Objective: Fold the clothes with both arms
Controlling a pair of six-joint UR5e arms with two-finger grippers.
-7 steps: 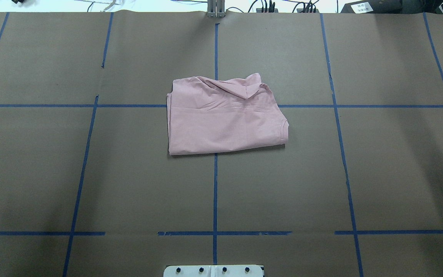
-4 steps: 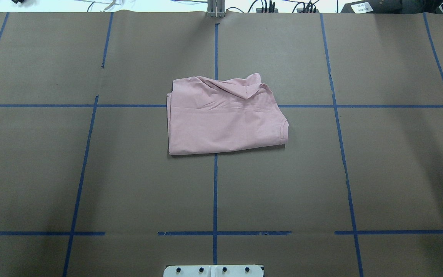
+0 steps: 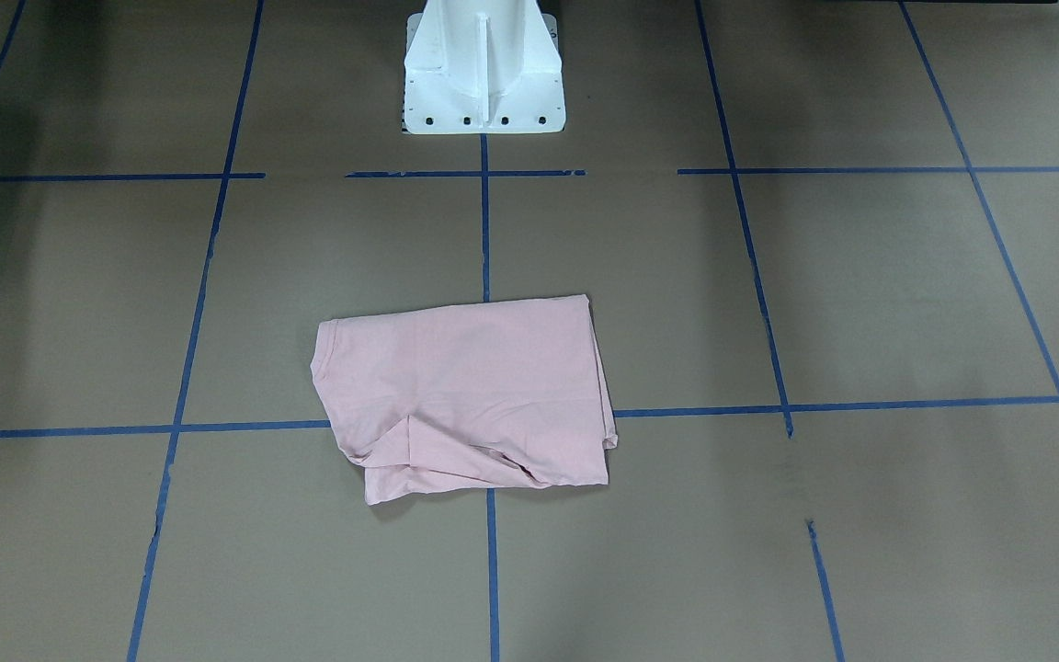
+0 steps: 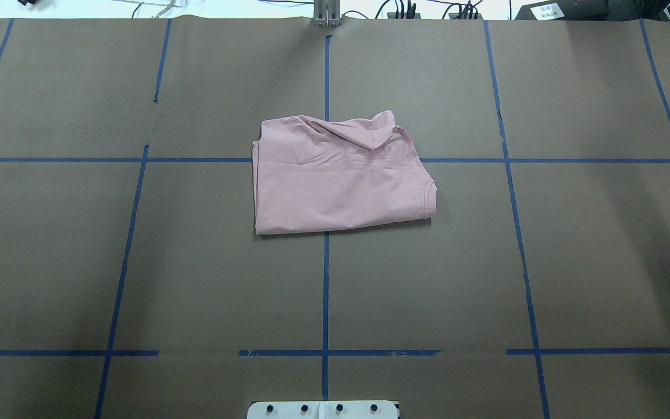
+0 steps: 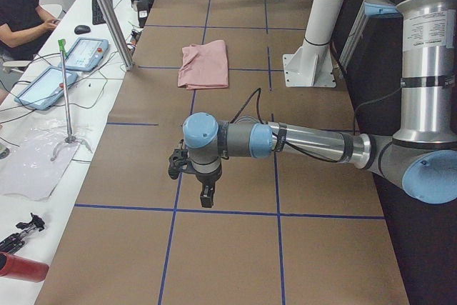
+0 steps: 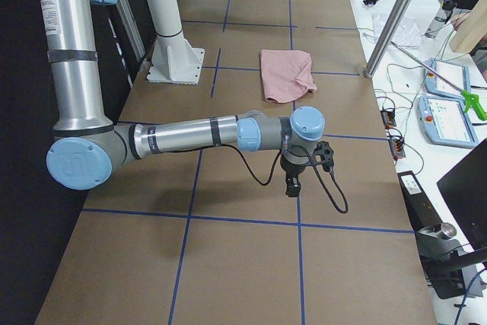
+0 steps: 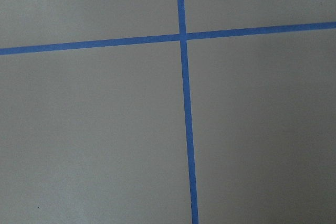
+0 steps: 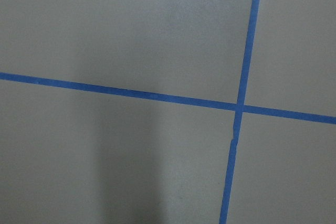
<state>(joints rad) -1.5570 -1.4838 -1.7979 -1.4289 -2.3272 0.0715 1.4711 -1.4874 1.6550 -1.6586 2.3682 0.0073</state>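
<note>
The folded pale pink cotton T-shirt lies flat at the middle of the brown paper-covered surface, over a crossing of blue tape lines. The black two-finger left hand and right hand hang over the surface, well apart from the T-shirt. I cannot tell whether either is clenched or released.

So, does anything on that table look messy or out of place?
The shirt is folded but untidy: its far edge has a bunched flap, and one side slants instead of lying square. The blue tape line near the base has gaps. Nothing else stands out.
</note>
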